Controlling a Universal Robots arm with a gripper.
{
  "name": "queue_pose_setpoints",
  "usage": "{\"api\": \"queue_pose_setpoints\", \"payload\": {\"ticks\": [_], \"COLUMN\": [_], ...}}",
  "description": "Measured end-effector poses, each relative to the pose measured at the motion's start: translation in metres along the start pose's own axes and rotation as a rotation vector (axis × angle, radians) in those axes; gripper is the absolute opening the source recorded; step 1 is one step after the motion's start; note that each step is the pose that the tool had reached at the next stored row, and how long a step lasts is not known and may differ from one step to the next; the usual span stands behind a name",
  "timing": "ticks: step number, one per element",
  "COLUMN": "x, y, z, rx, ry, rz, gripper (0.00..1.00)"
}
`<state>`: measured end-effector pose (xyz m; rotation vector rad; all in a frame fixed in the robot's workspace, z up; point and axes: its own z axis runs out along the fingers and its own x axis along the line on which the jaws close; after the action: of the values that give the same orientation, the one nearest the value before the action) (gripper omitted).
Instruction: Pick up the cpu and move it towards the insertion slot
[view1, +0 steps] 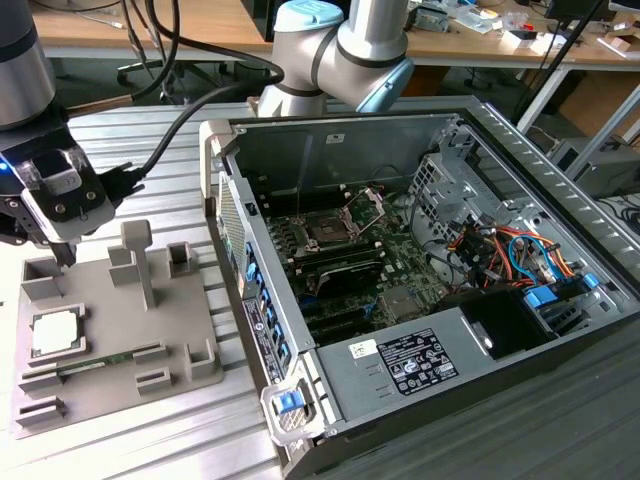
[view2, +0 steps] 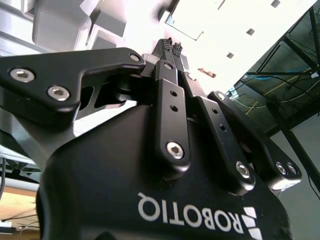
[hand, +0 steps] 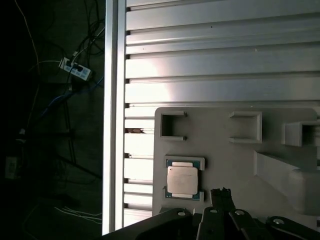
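Observation:
The cpu (view1: 54, 331) is a flat silvery square lying in a recess of a grey holder plate (view1: 120, 385) at the exterior view's left. My gripper (view1: 62, 258) hangs above the plate's far corner, a short way from the cpu and not touching it. In the first wrist view the cpu (hand: 182, 179) lies just beside my fingertips (hand: 220, 192). In the second wrist view my gripper (view2: 172, 45) has its fingertips pressed together with nothing between them. The insertion slot (view1: 325, 232) sits on the green board inside the open computer case, its silver retention plate (view1: 366, 204) raised.
The open computer case (view1: 520, 180) fills the exterior view's right, with cables and a power supply (view1: 430, 360) inside. A green memory stick (view1: 100, 362) lies in the holder plate beside upright posts (view1: 140, 262). The ribbed metal table ends at an edge (hand: 112, 125).

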<state>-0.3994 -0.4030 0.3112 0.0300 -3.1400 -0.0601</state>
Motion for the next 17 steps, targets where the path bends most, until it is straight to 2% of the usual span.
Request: {"api": "queue_pose_setpoints", "payload": {"ticks": [17], "x": [0.0000], "y": [-0.0012], "z": [0.0054], "rx": [0.0000], "ry": [0.0000], "rz": [0.000], "gripper": [0.11]}}
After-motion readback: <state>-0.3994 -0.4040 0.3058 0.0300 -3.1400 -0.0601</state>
